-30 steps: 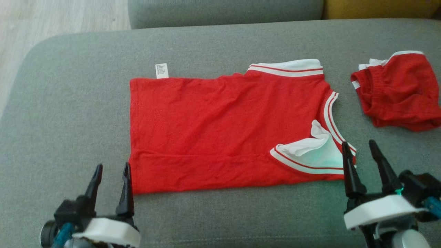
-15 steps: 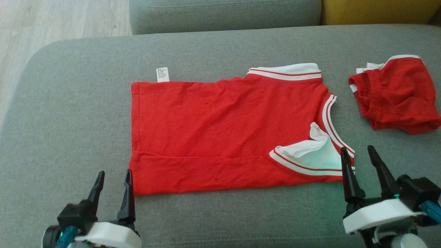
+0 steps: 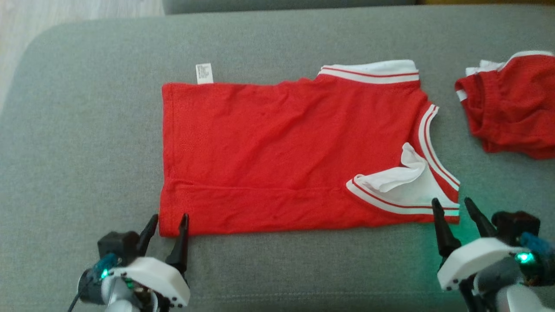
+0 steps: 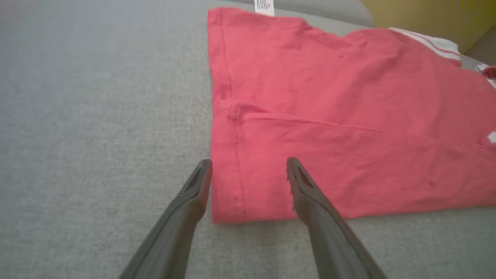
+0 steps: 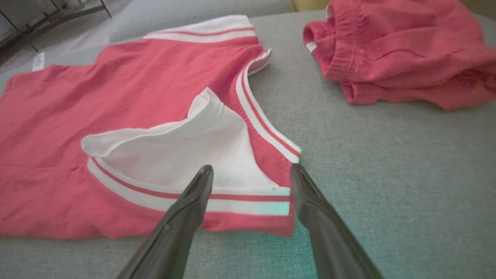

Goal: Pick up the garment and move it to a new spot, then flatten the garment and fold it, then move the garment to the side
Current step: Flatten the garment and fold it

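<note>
Listing what lies before me, item by item.

Item: garment [image 3: 286, 151]. A red sleeveless top with white-and-red striped trim, spread nearly flat in the middle of the grey sofa seat [image 3: 86, 130]. Hem to my left, neck and armholes to my right. A care label [image 3: 204, 73] juts from the far left corner. A long crease runs parallel to the near edge. At the near right, the white inside of an armhole [image 3: 403, 184] is turned up and rumpled.

Item: left gripper [image 3: 170, 216]. Parted, holding nothing. It straddles the near left corner of the hem, with one finger over the bare seat and the other over red cloth.

Item: right gripper [image 3: 450, 200]. Parted, holding nothing. It is set at the near right corner, with the striped band between its fingers. I cannot tell whether either pair of tips touches the cloth.

Item: a second red piece [image 3: 511, 112]. Bunched, lying well apart at the far right, not in play.

Step in hand, as I judge it: flattening looks largely done, and the fold is about to begin from the near edge.

Next move calls for: both grippers lowered to the seat and closed on their corners together, catching every layer. Both then lift evenly and carry the near edge over toward the far one. The loose armhole flap wants tucking flat, or it will bulge inside the fold.
</note>
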